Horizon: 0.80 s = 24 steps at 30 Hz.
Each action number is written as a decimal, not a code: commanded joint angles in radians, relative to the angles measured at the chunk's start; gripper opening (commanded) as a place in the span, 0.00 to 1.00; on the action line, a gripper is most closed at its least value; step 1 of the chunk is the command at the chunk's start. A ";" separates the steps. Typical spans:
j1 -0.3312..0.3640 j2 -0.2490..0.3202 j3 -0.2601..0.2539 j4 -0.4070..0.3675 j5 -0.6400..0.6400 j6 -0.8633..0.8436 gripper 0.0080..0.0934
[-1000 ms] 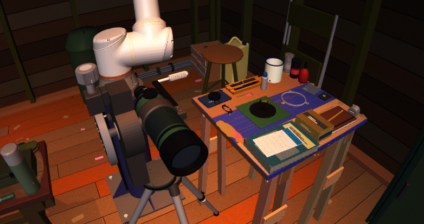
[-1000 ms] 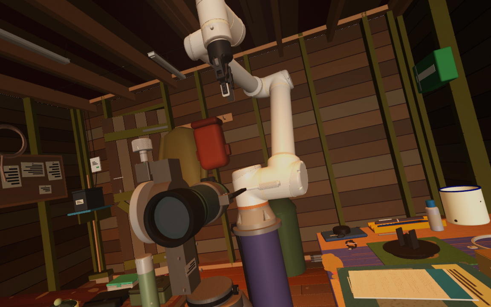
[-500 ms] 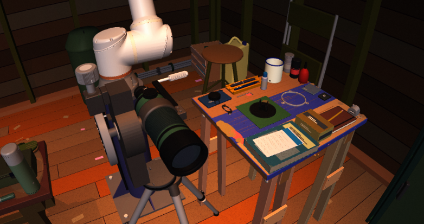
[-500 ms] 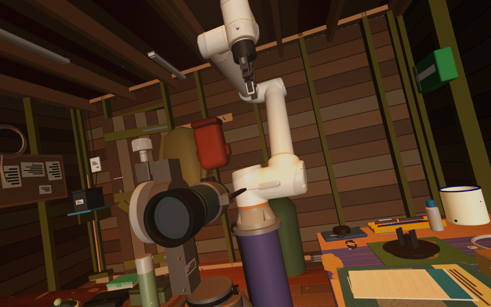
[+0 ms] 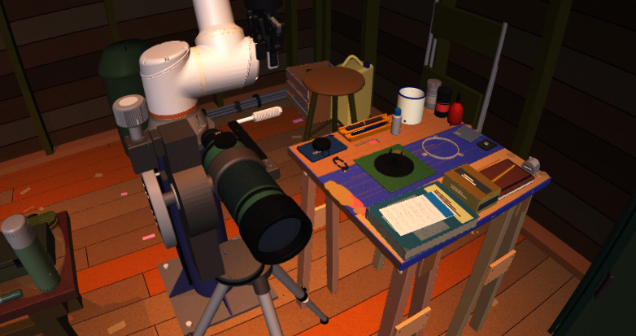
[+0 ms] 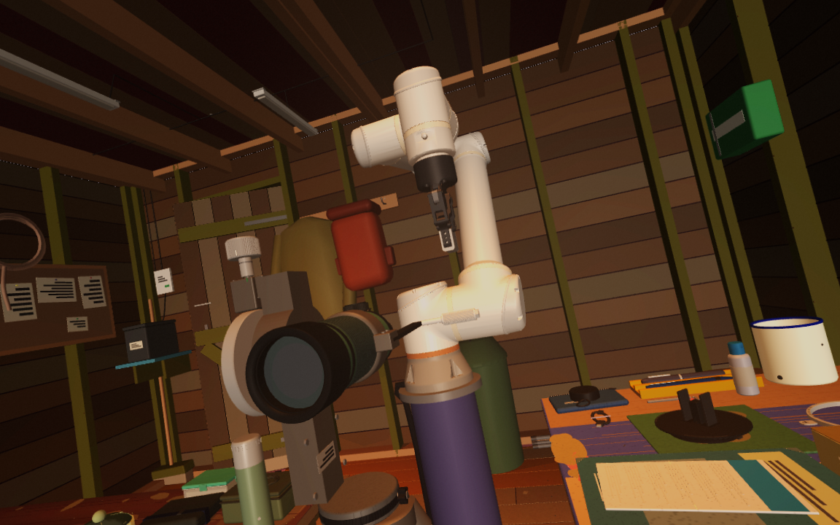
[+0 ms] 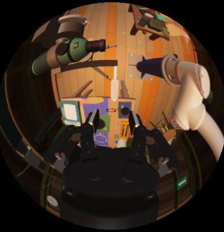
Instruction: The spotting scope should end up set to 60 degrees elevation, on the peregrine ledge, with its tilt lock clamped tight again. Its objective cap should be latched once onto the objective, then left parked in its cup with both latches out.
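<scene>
On the left the green and black spotting scope (image 5: 249,196) (image 6: 306,362) (image 7: 64,53) sits in its grey tilt mount on a tripod, its objective bare. A knurled lock knob (image 5: 130,111) (image 6: 242,249) stands on top of the mount, and a white-gripped handle (image 5: 265,114) (image 6: 452,318) sticks out behind. The black objective cap (image 5: 394,164) (image 6: 702,423) lies in its cup on a green mat on the table. My gripper (image 5: 270,53) (image 6: 447,235) (image 7: 114,118) hangs high above the floor behind the scope, open and empty.
The wooden table (image 5: 418,178) carries a white mug (image 5: 411,105), a ledger with paper (image 5: 420,216), a box (image 5: 471,187) and a notebook. A round stool (image 5: 333,82) stands behind it, and a low side table with a flask (image 5: 29,252) sits far left.
</scene>
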 commanded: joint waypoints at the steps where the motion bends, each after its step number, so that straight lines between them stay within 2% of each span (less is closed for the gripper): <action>1: 0.000 0.007 0.020 -0.028 0.000 0.000 0.59; 5: 0.000 0.035 0.093 -0.131 0.000 0.000 0.59; 8: 0.000 0.049 0.119 -0.173 0.000 0.000 0.59; 24: 0.001 0.056 0.135 -0.195 0.000 0.000 0.59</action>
